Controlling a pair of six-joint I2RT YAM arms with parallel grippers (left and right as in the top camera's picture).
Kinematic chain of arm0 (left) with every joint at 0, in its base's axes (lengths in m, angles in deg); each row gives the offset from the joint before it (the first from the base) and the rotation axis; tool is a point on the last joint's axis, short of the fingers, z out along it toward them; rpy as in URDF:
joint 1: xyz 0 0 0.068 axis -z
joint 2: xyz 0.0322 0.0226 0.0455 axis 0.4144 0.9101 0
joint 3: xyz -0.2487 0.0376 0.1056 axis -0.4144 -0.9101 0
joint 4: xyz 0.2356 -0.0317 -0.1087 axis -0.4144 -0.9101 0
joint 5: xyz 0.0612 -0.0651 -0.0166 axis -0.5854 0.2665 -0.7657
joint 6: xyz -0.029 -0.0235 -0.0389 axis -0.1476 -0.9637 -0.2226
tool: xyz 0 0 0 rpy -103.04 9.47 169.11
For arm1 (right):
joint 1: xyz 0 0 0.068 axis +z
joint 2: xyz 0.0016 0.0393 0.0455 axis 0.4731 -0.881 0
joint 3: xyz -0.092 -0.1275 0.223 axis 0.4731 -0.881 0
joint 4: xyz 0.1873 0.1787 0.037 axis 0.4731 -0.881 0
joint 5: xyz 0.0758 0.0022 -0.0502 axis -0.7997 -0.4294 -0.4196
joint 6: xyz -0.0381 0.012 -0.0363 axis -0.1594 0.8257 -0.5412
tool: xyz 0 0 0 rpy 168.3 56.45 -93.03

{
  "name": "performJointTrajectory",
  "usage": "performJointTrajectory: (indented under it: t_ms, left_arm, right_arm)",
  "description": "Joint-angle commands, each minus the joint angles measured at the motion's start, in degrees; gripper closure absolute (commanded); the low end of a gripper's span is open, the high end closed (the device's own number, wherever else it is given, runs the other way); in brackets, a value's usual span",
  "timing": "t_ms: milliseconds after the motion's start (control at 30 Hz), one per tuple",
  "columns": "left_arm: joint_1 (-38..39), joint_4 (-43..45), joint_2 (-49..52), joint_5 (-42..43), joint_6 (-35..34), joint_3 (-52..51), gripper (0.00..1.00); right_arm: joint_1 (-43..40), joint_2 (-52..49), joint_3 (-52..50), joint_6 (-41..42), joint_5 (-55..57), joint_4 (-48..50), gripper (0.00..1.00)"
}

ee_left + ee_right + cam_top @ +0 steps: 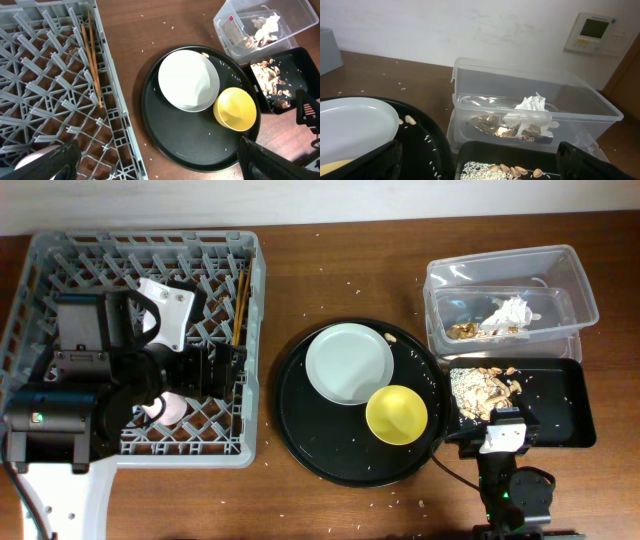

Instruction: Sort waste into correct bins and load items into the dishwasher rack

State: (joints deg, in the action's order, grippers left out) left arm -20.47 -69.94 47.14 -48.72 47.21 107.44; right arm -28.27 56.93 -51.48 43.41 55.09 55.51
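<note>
Overhead: left claw (238, 370) over the rack (100, 255), arm half hiding the pink cup (165, 408). Left wrist: fingers (55, 162) wide apart, plate (189, 80) and yellow bowl (235, 108) centre. Right wrist: right claw (480, 162) gaping too, tissue (532, 107) on gold foil (515, 132) inside the tub (580, 107).

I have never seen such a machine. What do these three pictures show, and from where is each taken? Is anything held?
It is a robot with two arms at a table; each arm ends in a two-finger gripper. One picture looks down from above; the other two come from cameras on the wrists. At the left stands a grey dishwasher rack holding a pink cup and chopsticks. A round black tray carries a pale plate and a yellow bowl. A clear tub holds a tissue and a gold foil wrapper; the shallow black tray beside it holds food scraps. The left gripper and right gripper are open and hold nothing.
</note>
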Motion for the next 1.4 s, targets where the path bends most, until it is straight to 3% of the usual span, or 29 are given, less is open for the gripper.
performJointTrajectory:
  t_ms: [0, 100, 167, 233, 467, 567, 667, 733, 800, 867, 933, 1033, 1100, 1167, 1267, 1333, 1367]
  left_arm:
    - [0.1, 0.2, -0.2, 1.8, 0.1, 0.5, 0.01]
    - [1.2, 9.6, 0.9, 11.2, -3.7, 0.3, 0.01]
    - [5.7, 10.5, 4.9, 6.1, -8.5, 0.3, 0.01]
    - [16.1, 9.4, 14.3, -0.5, -8.6, 0.3, 0.01]
    - [29.5, 13.2, 40.1, 0.2, -11.6, 0.3, 0.04]
    - [34.3, 14.5, 48.3, 3.7, -11.6, 0.3, 0.24]
    - [37.3, 15.4, 51.3, 3.1, -11.6, 0.3, 0.36]
    - [38.2, 16.2, 51.7, 3.1, -11.6, 0.3, 0.5]
    - [38.2, 16.2, 51.7, 3.1, -11.6, 0.3, 0.71]
    - [38.2, 16.0, 51.7, 3.2, -11.7, 0.4, 1.0]
    - [37.9, 13.9, 51.5, 3.2, -12.0, 2.8, 1.0]
    - [34.9, 4.8, 50.5, 2.5, -12.0, 14.4, 1.0]
    - [32.0, -1.4, 49.4, -2.3, -12.0, 21.8, 1.0]
    - [27.6, -10.3, 48.4, -17.1, -15.1, 30.8, 1.0]
    - [19.8, -21.1, 47.5, -43.5, -28.6, 36.7, 1.0]
    - [15.0, -26.1, 47.3, -52.2, -35.8, 36.7, 1.0]
    - [12.8, -26.1, 47.3, -53.7, -36.0, 36.1, 1.0]
  right_arm:
    - [-0.4, 0.3, -0.5, 0.2, 0.3, -0.1, 0.02]
    - [-0.4, 0.3, -0.5, 0.2, 0.3, -0.1, 0.02]
    - [-0.4, 0.3, -0.5, 0.2, 0.3, -0.1, 0.02]
    - [-0.4, 0.3, -0.5, 0.2, 0.3, -0.1, 0.02]
    - [-0.4, 0.3, -0.5, 0.2, 0.3, -0.1, 0.02]
    - [-0.4, 0.3, -0.5, 0.2, 0.3, -0.1, 0.02]
    - [-0.4, 0.3, -0.5, 0.2, 0.3, -0.1, 0.02]
    - [-0.4, 0.3, -0.5, 0.2, 0.3, -0.1, 0.02]
    - [-0.4, 0.3, -0.5, 0.2, 0.3, -0.1, 0.02]
    - [-0.4, 0.3, -0.5, 0.2, 0.3, -0.1, 0.02]
    - [-0.4, 0.3, -0.5, 0.2, 0.3, -0.1, 0.02]
    - [-0.4, 0.3, -0.5, 0.2, 0.3, -0.1, 0.01]
    - [-0.4, 0.3, -0.5, 0.2, 0.3, -0.1, 0.02]
    - [-0.4, 0.3, -0.5, 0.2, 0.3, -0.1, 0.02]
    - [-0.4, 0.3, -0.5, 0.2, 0.3, -0.1, 0.02]
    - [-0.4, 0.3, -0.5, 0.2, 0.3, -0.1, 0.02]
    - [-0.4, 0.3, -0.5, 0.2, 0.3, -0.1, 0.01]
